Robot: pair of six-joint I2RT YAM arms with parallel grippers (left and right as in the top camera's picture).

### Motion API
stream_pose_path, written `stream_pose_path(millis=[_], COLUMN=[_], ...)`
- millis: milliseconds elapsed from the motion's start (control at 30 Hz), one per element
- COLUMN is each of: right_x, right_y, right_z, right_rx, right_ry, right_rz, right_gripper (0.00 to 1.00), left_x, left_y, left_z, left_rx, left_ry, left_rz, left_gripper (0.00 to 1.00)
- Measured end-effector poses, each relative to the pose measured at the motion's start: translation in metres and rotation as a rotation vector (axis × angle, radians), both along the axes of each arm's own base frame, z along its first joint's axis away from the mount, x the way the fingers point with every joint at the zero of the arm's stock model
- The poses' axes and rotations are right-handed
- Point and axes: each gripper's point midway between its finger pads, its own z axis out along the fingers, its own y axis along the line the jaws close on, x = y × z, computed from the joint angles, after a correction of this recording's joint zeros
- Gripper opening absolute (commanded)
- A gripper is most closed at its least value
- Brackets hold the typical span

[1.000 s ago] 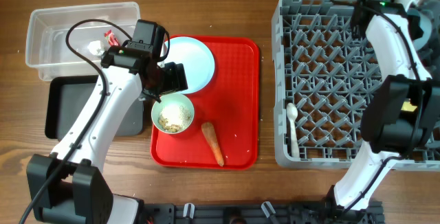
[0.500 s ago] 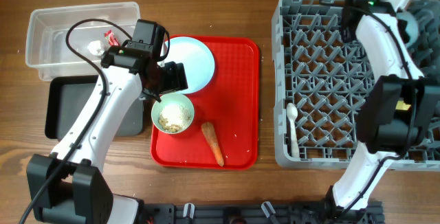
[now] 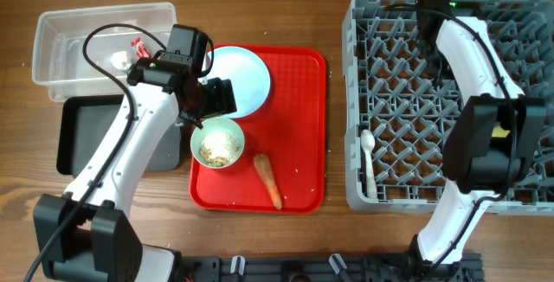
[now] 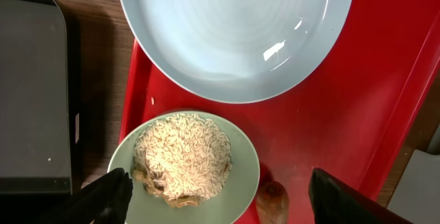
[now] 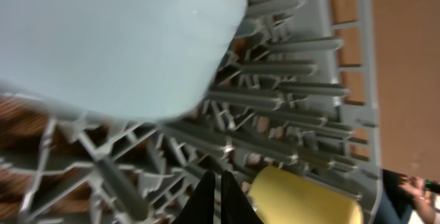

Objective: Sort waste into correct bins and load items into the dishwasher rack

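**Green bowl** (image 3: 218,143), holding rice (image 4: 182,155), stands at the 9 o'clock side of the red tray (image 3: 303,126). The plate (image 3: 247,74) lies just beside it at 12 o'clock and the carrot (image 3: 267,180) at 4 o'clock. The black tray (image 3: 82,135) lies at 9 o'clock on the table (image 3: 260,234).

Left pincer (image 4: 220,195) hovers above the bowl, released, its fingers spread narrower than the rim. Right pincer (image 5: 214,193), clenched on nothing, hangs over the rack (image 3: 407,100) between the blue bowl (image 5: 117,38) and the cup (image 5: 302,196).

Likely hazards: a one-sided rim grasp could tip the green bowl and scatter rice over the red tray or table. A descending finger could also strike the plate's near edge.
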Motion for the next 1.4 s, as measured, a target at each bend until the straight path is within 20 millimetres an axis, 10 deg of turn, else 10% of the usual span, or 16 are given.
stream_pose_path(millis=[100, 200, 300, 633, 1167, 1400], right_x=[-0.001, 0.004, 0.008, -0.016, -0.017, -0.018], right_y=[0.011, 0.035, 0.069, 0.153, 0.161, 0.163], right_z=[0.005, 0.046, 0.085, 0.105, 0.107, 0.107], right_rx=[0.085, 0.241, 0.432, 0.860, 0.909, 0.915], right_ry=[-0.037, -0.184, -0.310, -0.269, -0.269, -0.269], right_rz=[0.002, 0.059, 0.195, 0.470, 0.493, 0.494], right_gripper=[0.12, 0.62, 0.70, 0.70, 0.70, 0.69], left_x=[0.000, 0.000, 0.000, -0.007, -0.038, -0.037], left_y=[0.000, 0.000, 0.000, -0.003, -0.061, -0.060], left_z=[0.000, 0.000, 0.000, -0.001, -0.053, -0.084], left_rx=[-0.001, -0.002, -0.002, 0.000, 0.105, 0.170], left_ry=[0.000, 0.002, 0.002, 0.029, 0.184, 0.228], left_rz=[0.002, 0.007, 0.008, 0.015, -0.069, -0.049], left_gripper=[0.96, 0.99, 0.96, 0.84, 0.81, 0.55])
